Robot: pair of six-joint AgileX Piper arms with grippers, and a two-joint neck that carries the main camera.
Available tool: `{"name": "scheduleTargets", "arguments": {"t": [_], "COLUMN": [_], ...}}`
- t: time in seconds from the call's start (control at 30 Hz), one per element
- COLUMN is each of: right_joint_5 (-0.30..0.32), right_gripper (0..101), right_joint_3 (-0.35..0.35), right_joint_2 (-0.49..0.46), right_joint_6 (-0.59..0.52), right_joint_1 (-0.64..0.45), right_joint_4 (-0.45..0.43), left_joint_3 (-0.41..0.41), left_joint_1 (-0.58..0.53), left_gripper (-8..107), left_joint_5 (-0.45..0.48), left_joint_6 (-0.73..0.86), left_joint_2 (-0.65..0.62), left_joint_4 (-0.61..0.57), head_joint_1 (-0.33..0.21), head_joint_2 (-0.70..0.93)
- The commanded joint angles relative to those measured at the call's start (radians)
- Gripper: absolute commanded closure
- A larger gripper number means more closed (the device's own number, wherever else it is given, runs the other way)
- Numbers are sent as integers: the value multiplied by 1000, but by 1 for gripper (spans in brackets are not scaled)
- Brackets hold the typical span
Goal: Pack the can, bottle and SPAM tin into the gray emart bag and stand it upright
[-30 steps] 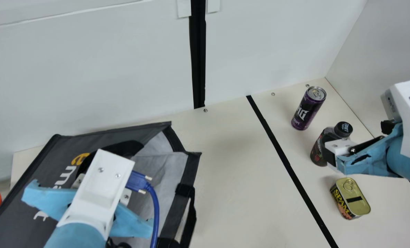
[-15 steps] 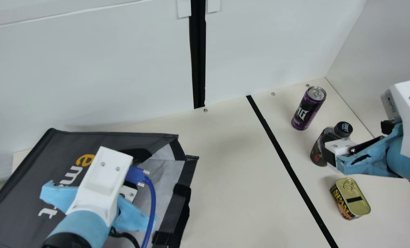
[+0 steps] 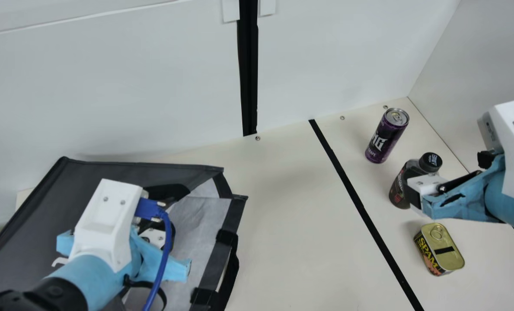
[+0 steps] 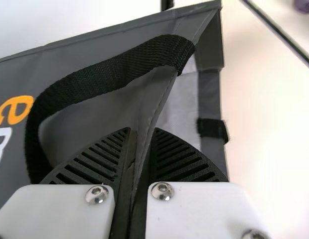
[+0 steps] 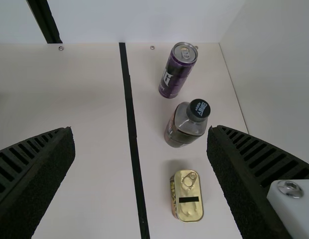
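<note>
My left gripper point(image 3: 154, 236) clamps the gray emart bag point(image 3: 32, 207) | right gripper point(image 3: 425, 183) wide open, empty | can point(image 3: 386, 136), bottle point(image 3: 401, 183), SPAM tin point(image 3: 439, 249): all 3 right of bag

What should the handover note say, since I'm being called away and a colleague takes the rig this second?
Left tool: shut on fabric at the open mouth of the gray bag.
Right tool: open, holding nothing, above the right side of the table.
Things: the bag lies on its side at the left, mouth toward the table's middle. The can, bottle and SPAM tin are right of the black strip, can farthest, tin nearest, bottle between.
Done: mouth gripped; none of the three packed.
To do: load all three, then stand the bag upright.
</note>
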Motion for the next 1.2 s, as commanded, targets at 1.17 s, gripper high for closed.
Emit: {"name": "scheduleTargets", "arguments": {"t": [1.17], "right_joint_5": [0], "right_gripper": [6], "right_joint_3": [0], "right_joint_2": [0], "right_joint_6": [0], "right_joint_1": [0], "right_joint_4": [0], "left_joint_3": [30], "left_joint_1": [245], "left_gripper": [107], "left_joint_5": [8], "left_joint_6": [364], "left_joint_2": [-2], "left_joint_4": [-638], "head_joint_1": [-23], "head_joint_2": [-2]}}
